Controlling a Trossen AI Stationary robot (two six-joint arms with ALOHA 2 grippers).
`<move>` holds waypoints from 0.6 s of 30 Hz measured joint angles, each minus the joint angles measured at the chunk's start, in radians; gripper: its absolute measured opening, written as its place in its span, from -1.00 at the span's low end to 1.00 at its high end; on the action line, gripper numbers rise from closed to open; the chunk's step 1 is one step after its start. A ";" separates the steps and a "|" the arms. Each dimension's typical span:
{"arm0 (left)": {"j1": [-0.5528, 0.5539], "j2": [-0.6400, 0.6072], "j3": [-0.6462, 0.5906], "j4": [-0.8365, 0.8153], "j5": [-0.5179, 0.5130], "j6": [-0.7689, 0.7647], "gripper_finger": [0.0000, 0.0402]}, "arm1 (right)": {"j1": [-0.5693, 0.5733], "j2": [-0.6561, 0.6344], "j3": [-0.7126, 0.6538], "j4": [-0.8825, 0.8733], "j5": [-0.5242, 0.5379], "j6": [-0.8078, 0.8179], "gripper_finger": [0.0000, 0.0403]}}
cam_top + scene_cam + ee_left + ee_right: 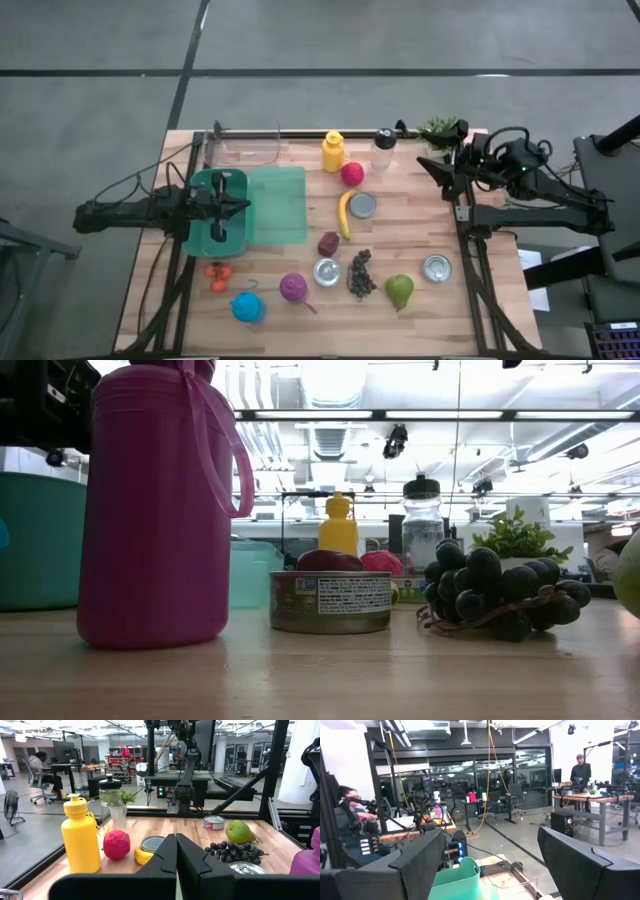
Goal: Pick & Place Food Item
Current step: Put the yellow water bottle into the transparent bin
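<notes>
Food lies across the wooden table: a banana (pixel 345 214), a red round fruit (pixel 351 173), dark grapes (pixel 361 273), a green pear (pixel 400 291), a dark purple fruit (pixel 328 243) and small tomatoes (pixel 218 272). My left gripper (pixel 244 205) is shut and points level over the green bin (pixel 200 232) at the table's left. Its closed fingers (pixel 176 854) face the food with nothing between them. My right gripper (pixel 426 166) is raised at the table's far right, open and pointing slightly upward toward the left side. Nothing shows between its fingers (pixel 415 860).
A yellow bottle (pixel 333 151), a clear bottle (pixel 383 148) and a clear container (pixel 245 146) stand at the far edge. There are three cans (pixel 327 271), a purple bottle (pixel 293 288), a blue object (pixel 248 306), a green lid (pixel 277 205) and a plant (pixel 440 129). People are in the room beyond.
</notes>
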 joint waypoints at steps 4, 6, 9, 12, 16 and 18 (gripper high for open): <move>0.000 0.000 0.000 0.000 0.000 0.000 -1.00 | 0.000 0.005 0.000 0.000 0.000 -0.003 0.60; 0.000 0.000 0.000 0.000 0.000 0.000 -1.00 | 0.000 0.008 0.000 0.001 -0.001 -0.004 0.60; 0.000 0.000 0.000 0.000 0.000 0.000 -1.00 | 0.000 0.013 0.000 0.001 0.000 -0.008 0.60; 0.000 0.000 0.000 0.000 0.000 0.000 -1.00 | 0.000 0.020 0.000 0.000 -0.001 -0.008 0.60; 0.000 0.000 0.000 0.001 0.000 -0.004 -1.00 | 0.000 0.025 0.001 0.009 -0.002 0.031 0.60; 0.000 0.000 0.000 0.001 0.000 -0.004 -1.00 | 0.000 0.027 0.001 0.008 -0.002 0.028 0.60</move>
